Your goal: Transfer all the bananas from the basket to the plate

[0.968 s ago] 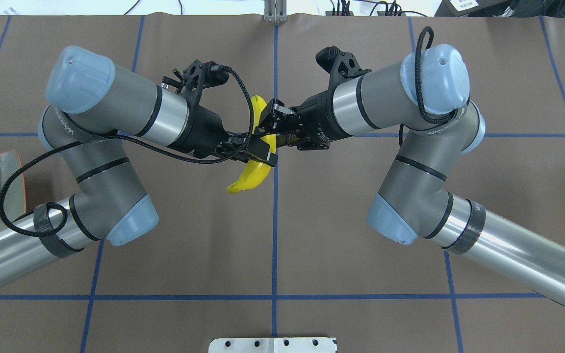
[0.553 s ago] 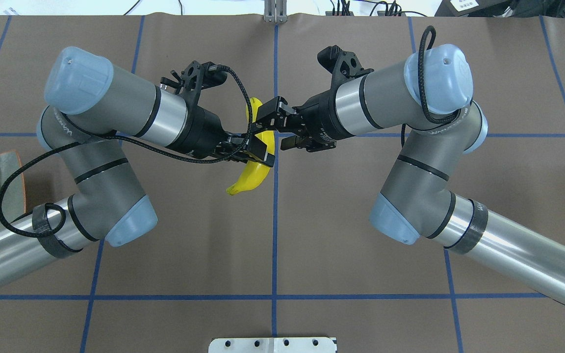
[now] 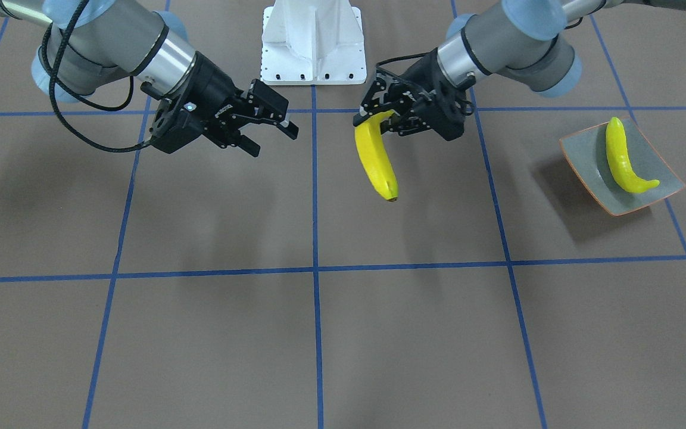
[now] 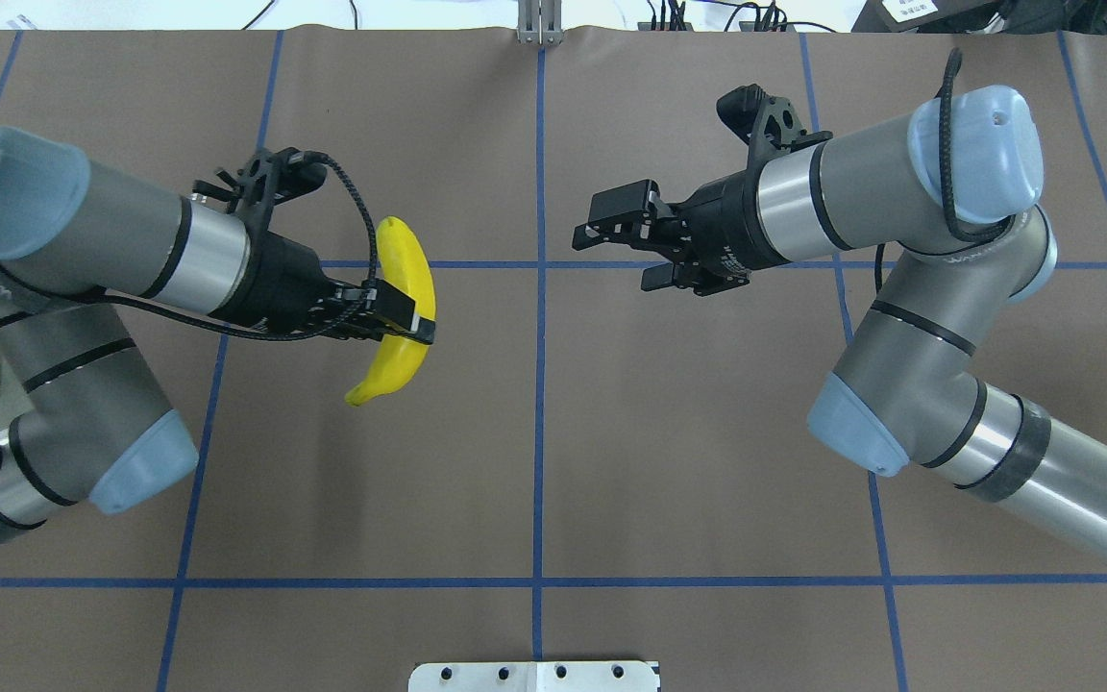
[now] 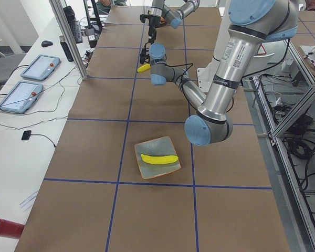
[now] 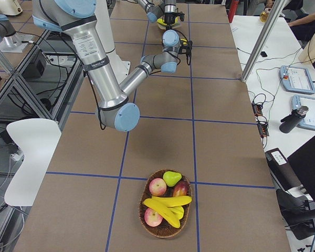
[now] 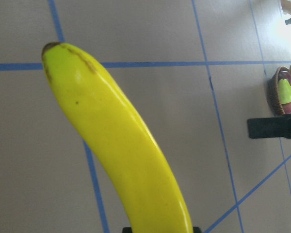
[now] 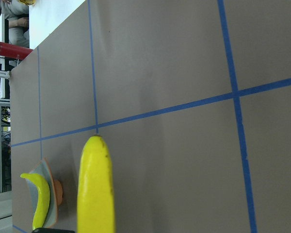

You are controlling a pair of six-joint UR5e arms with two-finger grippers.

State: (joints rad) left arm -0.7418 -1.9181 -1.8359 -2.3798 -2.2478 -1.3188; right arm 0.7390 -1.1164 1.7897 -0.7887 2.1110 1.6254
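Aloft, one glossy, curved banana [image 3: 377,164]

The left arm [image 4: 83,231] and right arm [image 4: 899,183] are fat grey tubes with shiny silver rings, thin black bands and pale blue round caps, with a black cable [image 4: 370,245] looping on each, a black left gripper [image 4: 416,322] and right gripper [image 4: 616,255], and a white base [image 3: 313,42].
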